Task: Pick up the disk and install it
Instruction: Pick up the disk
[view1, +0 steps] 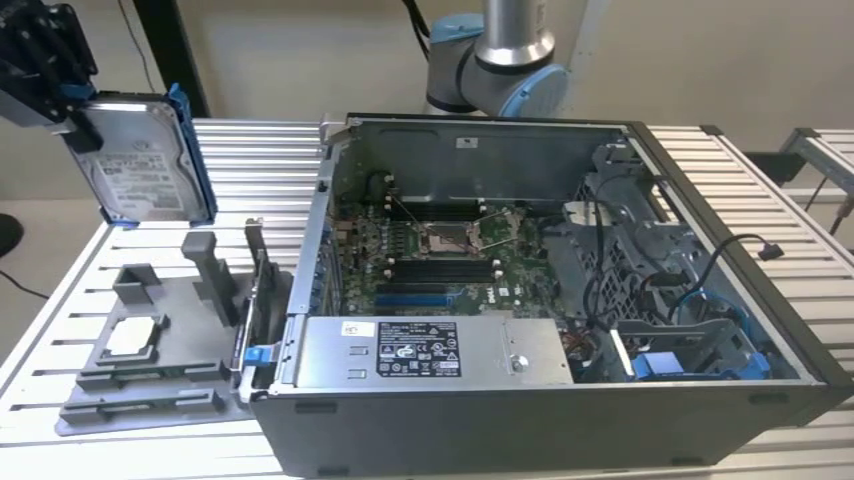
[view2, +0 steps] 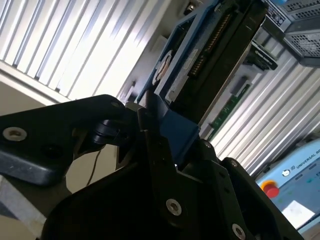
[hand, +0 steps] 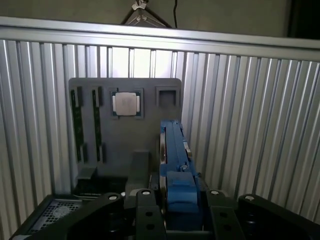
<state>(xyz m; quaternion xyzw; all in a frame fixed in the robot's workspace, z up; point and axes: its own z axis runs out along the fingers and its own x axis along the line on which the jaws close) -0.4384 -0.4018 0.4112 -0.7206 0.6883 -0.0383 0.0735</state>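
Observation:
The disk (view1: 140, 160), a silver hard drive with a white label and a blue carrier frame, hangs in the air at the exterior view's upper left. My gripper (view1: 80, 122) is shut on its upper corner. It hangs upright above the grey fixture tray (view1: 174, 300), apart from it. In the first wrist view the disk (hand: 172, 145) is edge-on between my black fingers (hand: 145, 200), with my gripper (hand: 180, 197) clamped on the blue frame. In the second wrist view the disk (view2: 215, 50) sticks out from my gripper (view2: 170, 132), connector edge facing the camera.
The open computer case (view1: 534, 410) lies on the slatted aluminium table, to the exterior view's right of the tray. Inside are the motherboard (view1: 441, 240), a grey power-supply box (view1: 414, 350) and a blue-trimmed drive bay (view1: 694, 360). A small processor chip (view1: 134, 335) rests on the tray.

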